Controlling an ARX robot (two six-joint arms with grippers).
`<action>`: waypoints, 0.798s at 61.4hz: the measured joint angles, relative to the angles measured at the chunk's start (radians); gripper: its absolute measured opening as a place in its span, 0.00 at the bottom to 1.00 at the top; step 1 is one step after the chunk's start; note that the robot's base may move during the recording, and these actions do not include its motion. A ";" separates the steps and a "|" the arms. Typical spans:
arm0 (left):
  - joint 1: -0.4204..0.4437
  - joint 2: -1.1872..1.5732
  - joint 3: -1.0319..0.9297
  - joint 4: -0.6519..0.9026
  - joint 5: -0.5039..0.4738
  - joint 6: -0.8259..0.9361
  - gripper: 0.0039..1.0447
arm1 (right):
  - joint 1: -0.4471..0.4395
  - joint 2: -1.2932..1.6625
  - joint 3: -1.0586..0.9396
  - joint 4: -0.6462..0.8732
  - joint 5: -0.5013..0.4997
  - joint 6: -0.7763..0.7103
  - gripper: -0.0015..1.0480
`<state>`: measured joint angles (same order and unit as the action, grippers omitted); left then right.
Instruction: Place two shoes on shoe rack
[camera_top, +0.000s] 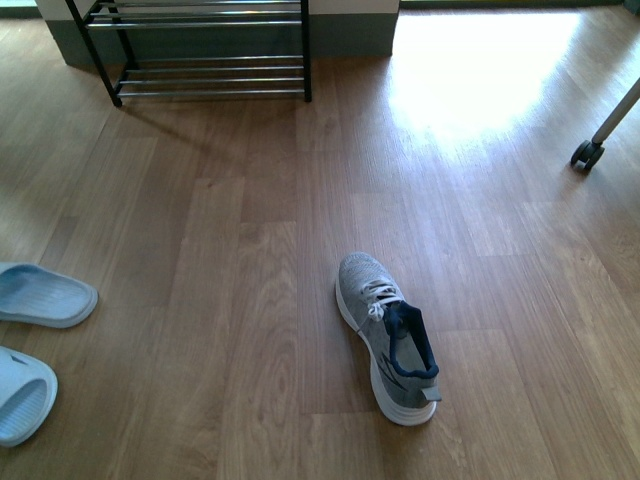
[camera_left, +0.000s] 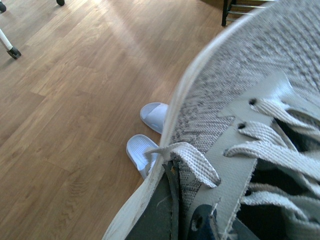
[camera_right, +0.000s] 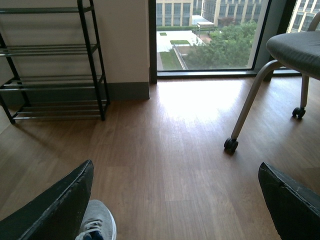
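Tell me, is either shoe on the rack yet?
No. In the right wrist view every shelf of the rack is bare, and one shoe lies on the floor.

Grey sneaker (camera_left: 235, 85) above pale slippers (camera_left: 154, 115)

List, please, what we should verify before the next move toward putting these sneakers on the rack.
1. Shoe in the left gripper: ok; the held sneaker fills its wrist view, off the floor.
2. Firmness of that grip: cannot tell; the jaws are mostly hidden.
3. Free right gripper: ok; fingers wide apart, nothing between them.
4. Access to the floor sneaker: ok; upright, nothing touching it.
5. Room on the shoe rack: ok; the visible rods bear nothing.
6. Route to the rack: ok; slippers and chair caster lie off to the sides.
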<state>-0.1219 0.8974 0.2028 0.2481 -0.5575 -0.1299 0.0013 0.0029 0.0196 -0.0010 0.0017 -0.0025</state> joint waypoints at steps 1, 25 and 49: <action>0.000 0.000 0.000 0.000 0.003 0.001 0.01 | 0.000 0.000 0.000 0.000 0.001 0.000 0.91; -0.002 0.001 0.000 0.000 0.003 0.002 0.01 | 0.000 0.000 0.000 0.000 0.002 0.000 0.91; 0.003 0.002 0.000 0.000 -0.012 0.002 0.01 | -0.105 0.299 0.019 0.139 -0.420 0.008 0.91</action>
<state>-0.1192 0.8989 0.2024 0.2481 -0.5697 -0.1276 -0.1036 0.3016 0.0391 0.1379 -0.4187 0.0051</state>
